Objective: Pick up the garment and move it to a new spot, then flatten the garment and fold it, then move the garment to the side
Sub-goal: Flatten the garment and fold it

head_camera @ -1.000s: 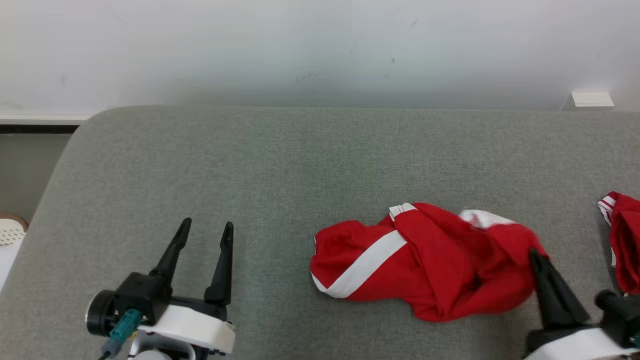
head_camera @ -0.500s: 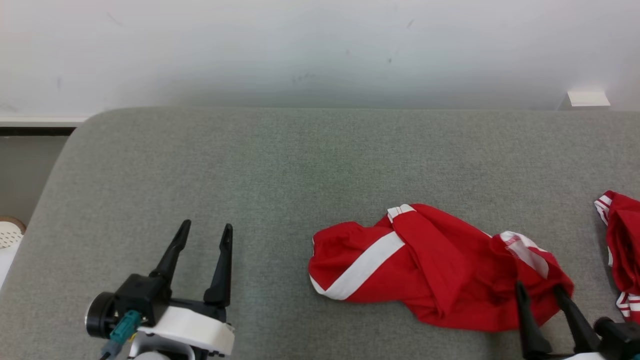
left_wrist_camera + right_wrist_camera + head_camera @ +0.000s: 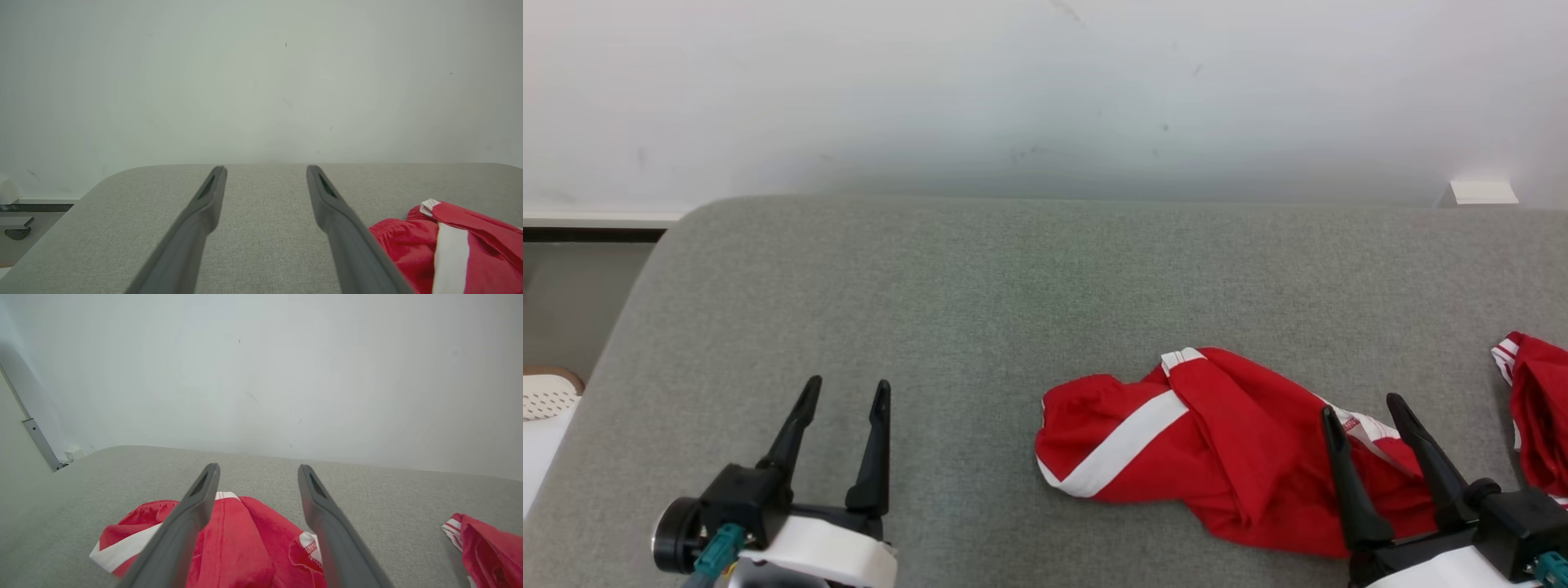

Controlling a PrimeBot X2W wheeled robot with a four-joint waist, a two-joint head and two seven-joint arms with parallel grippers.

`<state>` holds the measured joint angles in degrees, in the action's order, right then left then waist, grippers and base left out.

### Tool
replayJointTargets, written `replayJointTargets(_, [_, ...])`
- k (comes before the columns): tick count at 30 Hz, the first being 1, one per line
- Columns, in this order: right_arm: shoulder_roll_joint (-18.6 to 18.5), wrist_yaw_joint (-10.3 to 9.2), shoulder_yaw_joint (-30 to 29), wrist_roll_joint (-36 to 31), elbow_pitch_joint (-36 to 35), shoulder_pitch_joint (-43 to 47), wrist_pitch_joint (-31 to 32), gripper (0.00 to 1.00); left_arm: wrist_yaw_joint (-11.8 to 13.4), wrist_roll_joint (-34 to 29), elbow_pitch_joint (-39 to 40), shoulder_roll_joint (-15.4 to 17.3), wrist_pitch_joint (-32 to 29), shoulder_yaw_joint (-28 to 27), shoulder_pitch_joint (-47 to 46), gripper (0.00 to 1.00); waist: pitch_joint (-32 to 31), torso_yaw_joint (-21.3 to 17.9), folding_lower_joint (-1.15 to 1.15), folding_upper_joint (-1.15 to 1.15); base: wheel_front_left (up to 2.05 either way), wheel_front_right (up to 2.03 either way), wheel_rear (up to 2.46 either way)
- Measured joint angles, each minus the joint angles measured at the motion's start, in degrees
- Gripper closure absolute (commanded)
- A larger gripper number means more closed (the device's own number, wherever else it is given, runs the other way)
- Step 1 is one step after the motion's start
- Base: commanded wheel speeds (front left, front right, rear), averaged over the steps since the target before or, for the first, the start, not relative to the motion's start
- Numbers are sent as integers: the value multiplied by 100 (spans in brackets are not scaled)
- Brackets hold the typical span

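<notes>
Garment [image 3: 1225,429] partly behind right claw [image 3: 1360,404]

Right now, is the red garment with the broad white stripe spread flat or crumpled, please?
Crumpled: the red garment lies bunched in loose folds on the grey surface.

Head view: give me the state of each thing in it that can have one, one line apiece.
Red garment with white stripes: crumpled in a heap on the grey fabric surface, unfolded, not gripped.
Second red garment with white trim: bunched at the view's right edge, partly cut off.
Left gripper: open, empty, apart from both garments.
Right gripper: open, fingers over the first garment's right end, clamping nothing.
</notes>
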<state>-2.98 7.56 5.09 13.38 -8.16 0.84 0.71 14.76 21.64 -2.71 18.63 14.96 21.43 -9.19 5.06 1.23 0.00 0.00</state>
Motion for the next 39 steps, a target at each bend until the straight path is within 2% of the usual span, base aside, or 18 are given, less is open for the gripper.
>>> replayJointTargets(12, [-9, 0, -96, -27, -63, 76, 158, 0, 43, 0, 56, 37, 0, 38, 120, 0, -51, 26, 0, 0, 0, 0, 0])
replayJointTargets(15, [-108, 0, -24, -18, 94, 10, 289, 0, 42, 0, 78, 34, 0, 64, 88, 0, 19, 46, 0, 0, 0, 0, 0])
replayJointTargets(24, [-547, 0, 1043, 133, 1440, -876, 452, 0, -44, -13, 4, -134, 1, 153, -221, 0, 364, 300, 0, 0, 0, 0, 0])
replayJointTargets(30, [-690, 0, 1280, 147, 2268, -1309, 512, 0, -67, -33, -66, -196, 2, 100, -258, 0, 516, 447, 0, 0, 0, 0, 0])
replayJointTargets(31, [-691, 0, 1273, 132, 2338, -1347, 513, 15, -68, -45, -67, -209, 3, 83, -259, 0, 524, 457, 0, 0, 0, 0, 0])
replayJointTargets(33, [-687, 0, 1270, 133, 2394, -1372, 510, 95, -70, -47, -65, -234, 3, 45, -258, 0, 523, 455, 0, 0, 0, 0, 0])
replayJointTargets(34, [-682, 0, 1251, 133, 2405, -1372, 493, 100, -79, -62, -64, -242, 3, 19, -255, 0, 521, 446, 0, 0, 0, 0, 0])
replayJointTargets(39, [-591, 0, 1020, 223, 2212, -1353, 350, 100, -111, -120, -53, -283, 11, -70, -226, 0, 472, 355, 0, 0, 0, 0, 0])
